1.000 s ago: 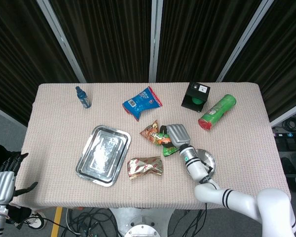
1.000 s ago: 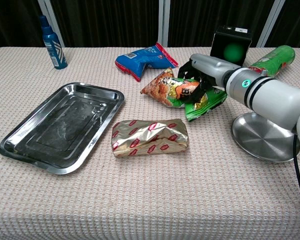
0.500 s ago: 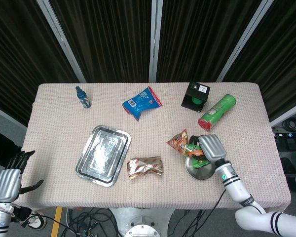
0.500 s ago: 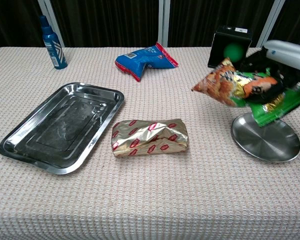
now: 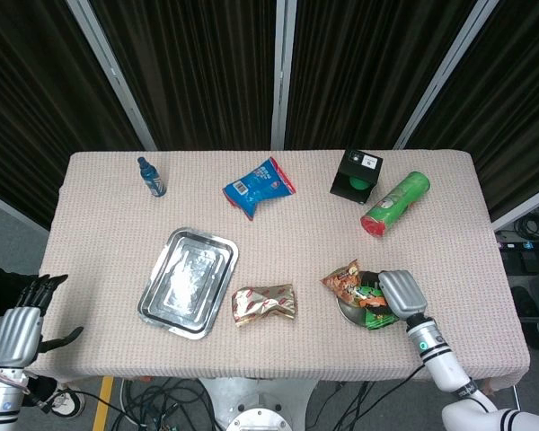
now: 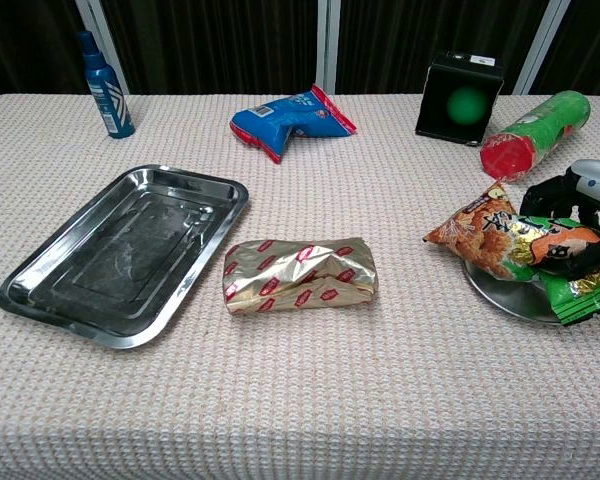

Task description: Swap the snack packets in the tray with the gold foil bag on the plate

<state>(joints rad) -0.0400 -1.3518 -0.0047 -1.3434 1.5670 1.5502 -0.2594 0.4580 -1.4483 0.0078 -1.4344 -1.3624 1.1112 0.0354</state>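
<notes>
1. Snack packet (image 6: 520, 245): an orange-and-green packet, clamped in the right robot hand (image 6: 580, 215), now lies on the plate (image 6: 500, 295); a second ago it was near the middle of the table (image 5: 278, 359), beyond the gold foil bag, and has since been carried across to the plate. Judged from this, the packet's half of the swap is almost done; only the release remains.
2. Relation to the robot hand: the dark fingers (image 6: 555, 200) wrap over the packet's right end, while the orange corner juts off the plate's rim toward the gold foil bag.
3. Gold foil bag (image 6: 300, 275): on the bare table left of the plate, just beside the tray (image 6: 40, 275), not yet inside it; this half is still outstanding.
4. Left robot hand (image 5: 22, 319): well left of the plate, off the table's edge, fingers apart, holding nothing.
5. Beyond the plate: green canister (image 6: 535, 135) and black box (image 6: 460, 95); farther left, blue packet (image 6: 290, 118) and bottle (image 6: 105, 85).
</notes>
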